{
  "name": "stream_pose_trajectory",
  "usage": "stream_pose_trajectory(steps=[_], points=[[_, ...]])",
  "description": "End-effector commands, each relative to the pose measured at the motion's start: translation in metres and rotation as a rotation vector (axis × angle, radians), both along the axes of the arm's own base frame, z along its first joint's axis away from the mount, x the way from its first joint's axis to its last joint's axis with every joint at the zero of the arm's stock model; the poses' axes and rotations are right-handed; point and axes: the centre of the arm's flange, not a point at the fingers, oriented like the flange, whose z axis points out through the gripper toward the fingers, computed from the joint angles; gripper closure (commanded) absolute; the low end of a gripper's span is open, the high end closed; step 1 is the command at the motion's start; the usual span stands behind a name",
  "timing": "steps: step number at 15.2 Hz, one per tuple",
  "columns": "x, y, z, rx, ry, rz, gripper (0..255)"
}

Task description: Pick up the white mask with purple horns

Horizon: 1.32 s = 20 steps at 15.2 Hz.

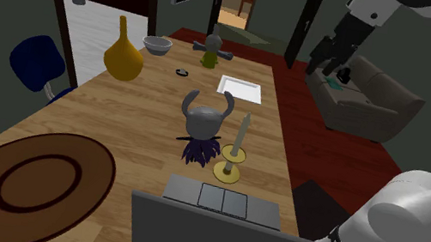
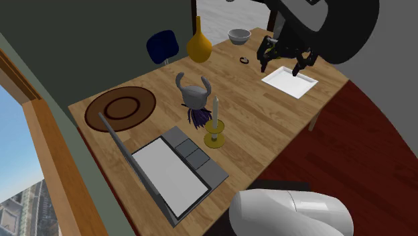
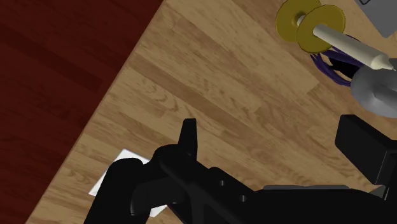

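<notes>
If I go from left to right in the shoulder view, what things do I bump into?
Blue chair → yellow vase → grey bowl → grey horned mask → black gripper.

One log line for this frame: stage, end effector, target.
stage: pre-grasp | end effector: open, empty, raised near white tray | grey horned mask: on table beside candle holder, not held
</notes>
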Motion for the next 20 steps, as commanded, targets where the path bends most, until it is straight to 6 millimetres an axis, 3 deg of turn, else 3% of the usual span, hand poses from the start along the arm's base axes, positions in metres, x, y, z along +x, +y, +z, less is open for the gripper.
stream_pose_trajectory(steps=[1,11,20], points=[[0.000,0.000,0.000,0.000,0.000,0.000,0],[0.059,0.135,-0.024,-0.171,0.005,0.217,0],[0.086,0.261,-0.066,-0.324,0.009,0.412,0]])
